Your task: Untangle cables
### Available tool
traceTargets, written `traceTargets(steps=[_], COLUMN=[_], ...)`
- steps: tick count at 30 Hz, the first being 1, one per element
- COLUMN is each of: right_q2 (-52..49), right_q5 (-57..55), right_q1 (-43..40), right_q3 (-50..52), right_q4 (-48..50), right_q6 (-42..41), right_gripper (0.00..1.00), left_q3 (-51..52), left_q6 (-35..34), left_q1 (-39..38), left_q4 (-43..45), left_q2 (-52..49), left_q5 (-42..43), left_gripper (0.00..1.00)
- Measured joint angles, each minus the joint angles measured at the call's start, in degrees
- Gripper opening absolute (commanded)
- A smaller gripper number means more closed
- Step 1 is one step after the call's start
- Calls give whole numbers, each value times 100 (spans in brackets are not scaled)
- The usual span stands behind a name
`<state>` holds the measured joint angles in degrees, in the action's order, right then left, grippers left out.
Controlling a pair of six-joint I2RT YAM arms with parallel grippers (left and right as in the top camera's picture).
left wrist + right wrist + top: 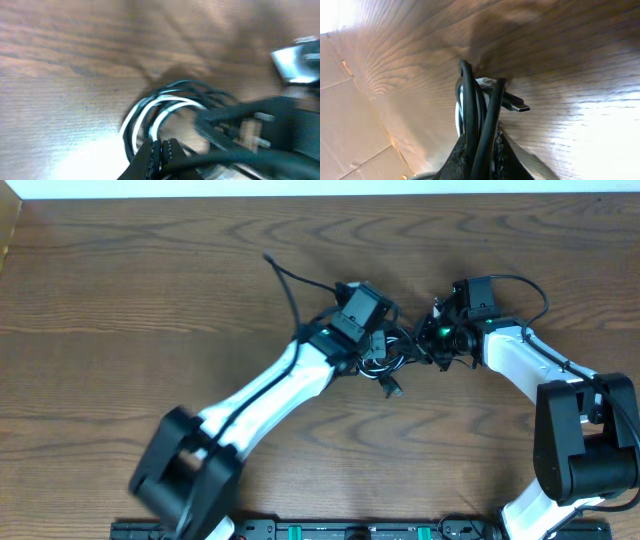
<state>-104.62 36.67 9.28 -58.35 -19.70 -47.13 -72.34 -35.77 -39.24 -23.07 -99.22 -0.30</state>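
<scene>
Overhead, the two arms meet a little past the middle of the wooden table point(150, 300), with the cables point(390, 365) bunched between them. The left gripper point(380, 342) reaches in from 7 o'clock and the right gripper point(428, 348) from 4 o'clock, their tips near each other over the bundle. The black cable that runs out toward 11 o'clock is the left arm's own and loops back to it. A short end with a plug point(393, 388) sticks out at 6 o'clock.

The left wrist view is blurred. The left gripper point(161, 150) sits at 6 o'clock with its jaws pressed tip to tip at the near edge of the loops, where a white cord point(167, 106) curves beside black ones. Whether a strand is pinched between the tips I cannot tell. A dark, smeared shape fills the 3 o'clock side.

In the right wrist view, the right gripper point(477, 155) at 6 o'clock is clamped on the cables point(487, 120), several black strands rising toward 12 o'clock. The white cord point(458, 117) shows on their 9 o'clock side, and the plug point(517, 106) points toward 3 o'clock.
</scene>
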Motion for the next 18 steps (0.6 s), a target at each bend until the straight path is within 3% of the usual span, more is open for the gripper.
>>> traceTargets(steps=[12, 18], right_q2=[63, 0], right_q5=[518, -9], right_q1=[118, 26], right_q3=[-125, -72], right_q4=[26, -50], right_q6=[-39, 7], right_gripper=[1, 1], left_q3=[192, 133], left_q6=[2, 0], left_q1=[-15, 120], left_q4=[-417, -326], left_q2=[1797, 2747], left_q5=[-26, -457], left_gripper=[8, 8])
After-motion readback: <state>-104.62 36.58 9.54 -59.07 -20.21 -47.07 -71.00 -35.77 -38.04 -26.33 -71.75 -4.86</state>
